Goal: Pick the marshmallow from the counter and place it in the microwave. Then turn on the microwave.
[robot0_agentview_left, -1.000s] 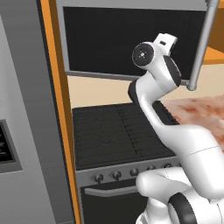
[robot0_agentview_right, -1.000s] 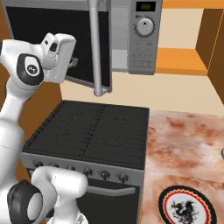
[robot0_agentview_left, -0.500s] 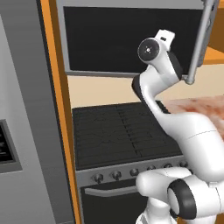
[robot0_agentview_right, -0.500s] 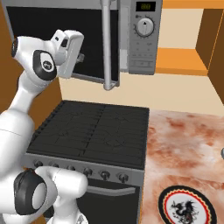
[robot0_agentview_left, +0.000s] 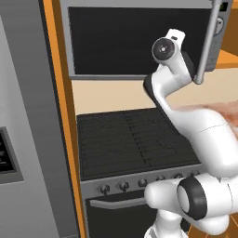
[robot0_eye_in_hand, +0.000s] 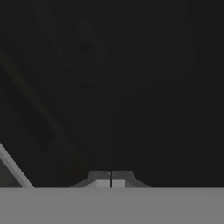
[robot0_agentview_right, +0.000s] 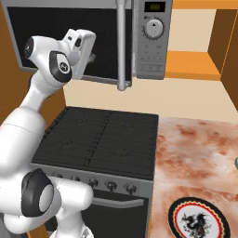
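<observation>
Kitchen backdrop: tool (robot0_eye_in_hand: 111, 180) pressed shut, empty, facing the microwave (robot0_agentview_right: 93, 42) dark door glass, its small green display (robot0_agentview_right: 154, 7) unreadable.

Arm (robot0_agentview_right: 51, 69) before microwave (robot0_agentview_right: 93, 42) door

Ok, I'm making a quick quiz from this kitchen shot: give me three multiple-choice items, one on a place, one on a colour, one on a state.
1. Where does the patterned plate lie?
A. on the stove
B. on the counter
C. on the orange shelf

2. What colour is the microwave handle?
A. grey
B. orange
C. black

3. How do the gripper jaws stand?
A. wide open
C. shut on a cup
B. shut, holding nothing

Answers: 1 B, the plate rests on the mottled top right of the stove. 2 A, the long bar is grey. 3 B, the hand view shows the tips together.
</observation>
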